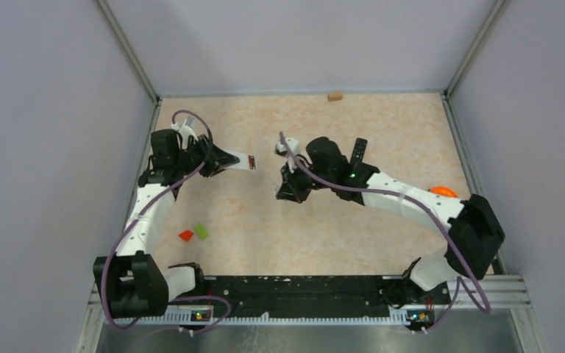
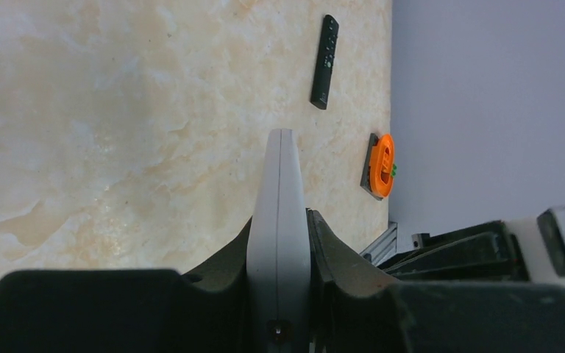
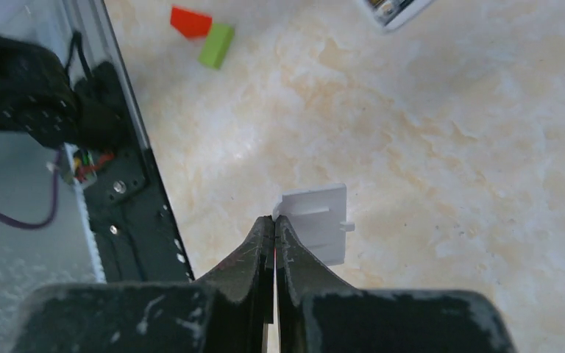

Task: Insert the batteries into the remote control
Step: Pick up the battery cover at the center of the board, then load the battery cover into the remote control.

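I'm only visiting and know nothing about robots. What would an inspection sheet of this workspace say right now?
Surface: beige marbled tabletop, no spills seen.
Job's things: white slim remote control held edge-up; what look like red-and-dark batteries in its end; white flat battery cover held above the table.
Clutter: black slim remote, orange round object, flat red block, lime-green block, small wooden block.
Grippers: left gripper shut on the white remote; right gripper shut on the cover.
Cables: purple cables loop along both arms.
Surroundings: plain grey walls; nothing else seen.
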`<state>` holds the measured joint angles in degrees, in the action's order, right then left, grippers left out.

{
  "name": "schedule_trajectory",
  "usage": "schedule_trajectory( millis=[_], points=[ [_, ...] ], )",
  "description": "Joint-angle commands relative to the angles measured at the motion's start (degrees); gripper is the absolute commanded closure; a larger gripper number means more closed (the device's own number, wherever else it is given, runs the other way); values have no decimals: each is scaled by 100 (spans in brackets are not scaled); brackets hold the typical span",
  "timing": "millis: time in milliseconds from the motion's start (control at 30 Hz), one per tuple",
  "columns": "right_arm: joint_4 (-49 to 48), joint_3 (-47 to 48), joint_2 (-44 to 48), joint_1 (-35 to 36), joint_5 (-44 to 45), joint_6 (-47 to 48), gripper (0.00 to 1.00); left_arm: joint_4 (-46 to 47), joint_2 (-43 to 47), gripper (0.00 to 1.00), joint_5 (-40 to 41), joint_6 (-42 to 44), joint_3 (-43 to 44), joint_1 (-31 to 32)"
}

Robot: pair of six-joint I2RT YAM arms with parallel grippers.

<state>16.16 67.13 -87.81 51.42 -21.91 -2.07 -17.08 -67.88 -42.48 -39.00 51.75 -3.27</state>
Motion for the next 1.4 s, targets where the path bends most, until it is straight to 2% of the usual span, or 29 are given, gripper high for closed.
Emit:
schedule_trajectory(
  millis=[0, 133, 300, 433, 600, 800, 933, 1033, 1367],
  points=[
    [-2028, -803, 883, -556, -801, -2341, 100, 768, 207, 100, -353, -284, -250, 218],
    [-3340, -1468, 1701, -970, -565, -3885, 100, 1274, 275, 100, -504, -619, -497, 584],
    [-4204, -1878, 2096, -1318, -215, -5310, 100, 1958, 325, 100, -611, -1070, -606, 998],
    [-4805, -2106, 2111, -1645, -333, -6482, 100, 2400, 229, 100, -889, -1515, -489, 1204],
    [-5574, -2258, 1995, -1705, -437, -7333, 100, 2977, 82, 100, -1368, -2236, -455, 1228],
    [-7426, -2356, 1382, -1705, -881, -8540, 100, 3492, 42, 100, -1654, -3071, -564, 1266],
    [-8220, -2345, 947, -1705, -1214, -9111, 100, 4237, 41, 100, -1842, -3724, -745, 1267],
    [-8651, -2476, 824, -1705, -1165, -9304, 100, 4403, 54, 100, -1944, -3941, -742, 1267],
    [-8801, -2561, 839, -1704, -1087, -9402, 100, 4519, 60, 100, -2035, -4059, -707, 1267]
  ],
)
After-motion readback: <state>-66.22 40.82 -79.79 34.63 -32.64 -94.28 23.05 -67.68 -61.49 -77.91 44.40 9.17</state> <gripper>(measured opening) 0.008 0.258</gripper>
